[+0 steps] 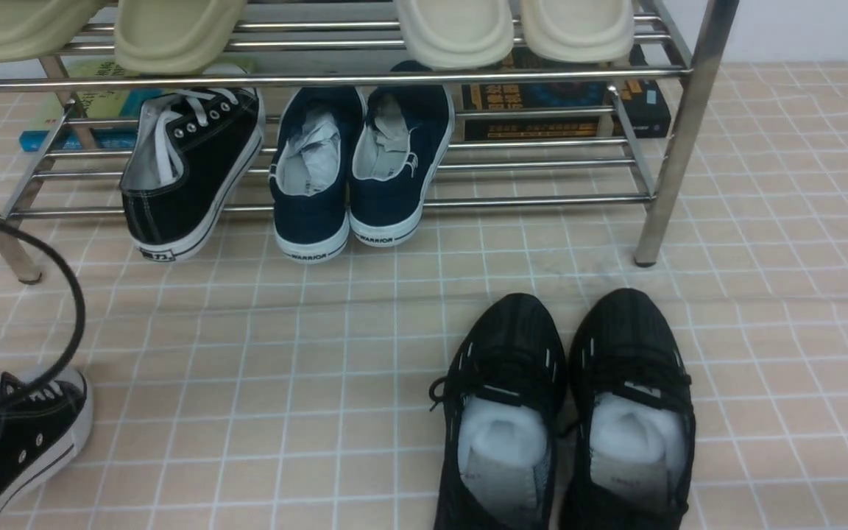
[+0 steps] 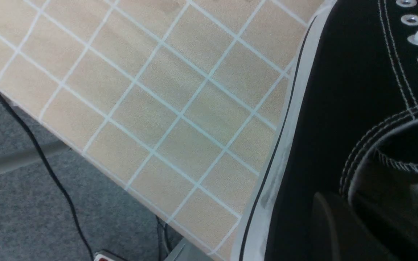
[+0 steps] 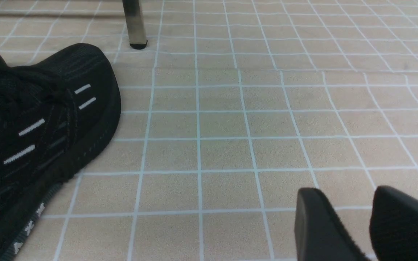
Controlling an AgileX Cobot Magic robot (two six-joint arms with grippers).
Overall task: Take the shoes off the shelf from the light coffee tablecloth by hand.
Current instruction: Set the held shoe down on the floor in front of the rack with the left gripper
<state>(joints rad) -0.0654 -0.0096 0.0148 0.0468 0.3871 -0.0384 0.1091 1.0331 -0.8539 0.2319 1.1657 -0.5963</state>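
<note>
**While L gripper [image 2: 354, 214] clamps one black canvas sneaker [image 2: 339, 119], the other black canvas sneaker [image 1: 192, 173] sits on the chrome shoe rack [image 1: 678, 147]**

L gripper is clenched on the sneaker's collar. One dark finger [image 2: 334, 232] presses the outer canvas by the heel opening; the 2nd finger is hidden. So this sneaker lies right at the hand, touching it, w/ toe & metal eyelets pointing away from the wrist. Its white sole runs along the light coffee tablecloth [image 1: 284, 353], near the cloth's edge. Can't tell if the sole rests on the cloth or hangs just above it. In front view the gripper itself is out of shot. Only the sneaker shows there, low on the robot's left, w/ a black cable [image 1: 71, 294] looping across it.

Other black canvas sneaker: well apart from L gripper, ahead of it & higher, on the rack's lower tier. It's tilted, heel poking out past the front bar toward the robot, white laces on top. Just beside it, on the side away from L gripper, stands a pair of navy WARRIOR slip-ons [image 1: 354, 169].

R gripper [image 3: 347, 203]: released, fingers apart w/ bare cloth showing btw them, nothing held, low over the tablecloth. Both sneakers lie well away from it, over on the robot's left. Closest thing to it is a black mesh shoe [image 3: 42, 137], apart from the fingers; one leg of the chrome shoe rack [image 3: 134, 25] stands farther ahead.
</note>
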